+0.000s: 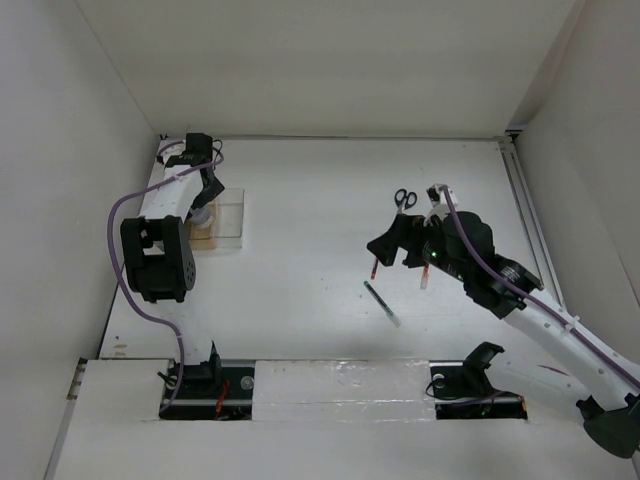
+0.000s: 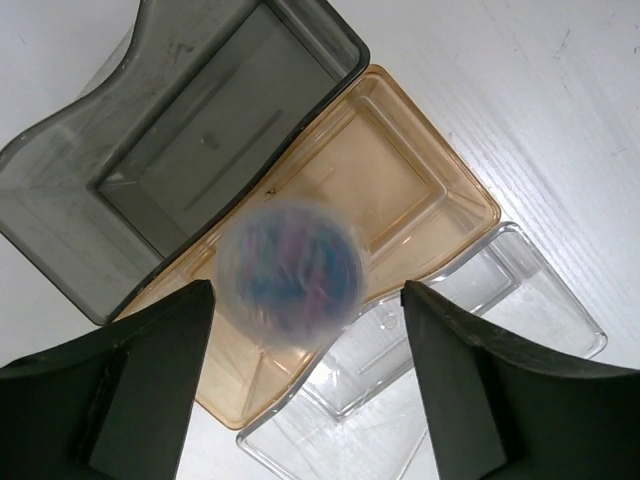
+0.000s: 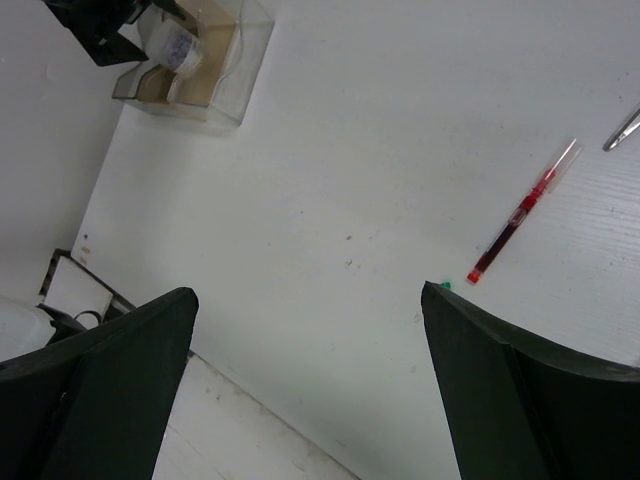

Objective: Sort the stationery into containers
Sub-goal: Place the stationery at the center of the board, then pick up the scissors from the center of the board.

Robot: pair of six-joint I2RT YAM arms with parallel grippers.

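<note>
In the left wrist view the translucent round tub (image 2: 292,268) shows blurred between the spread fingers of my left gripper (image 2: 308,292), touching neither, above the tan compartment of the clear tray (image 2: 420,190). The smoky dark rectangular container (image 2: 190,140) stands against the tray. My left gripper (image 1: 206,192) hangs open over the tray (image 1: 232,212). Small black-handled scissors (image 1: 404,198), two red pens (image 1: 374,266) (image 1: 424,277) and a black pen (image 1: 381,303) lie on the table around my right gripper (image 1: 392,240). My right gripper (image 3: 310,295) is open and empty, with one red pen (image 3: 522,212) lying to its right.
White walls close the table on the left, back and right. The tan compartment of the tray lies nearest the left gripper. The scissors' tip (image 3: 622,132) shows at the right edge of the right wrist view. Both arm bases sit at the near edge.
</note>
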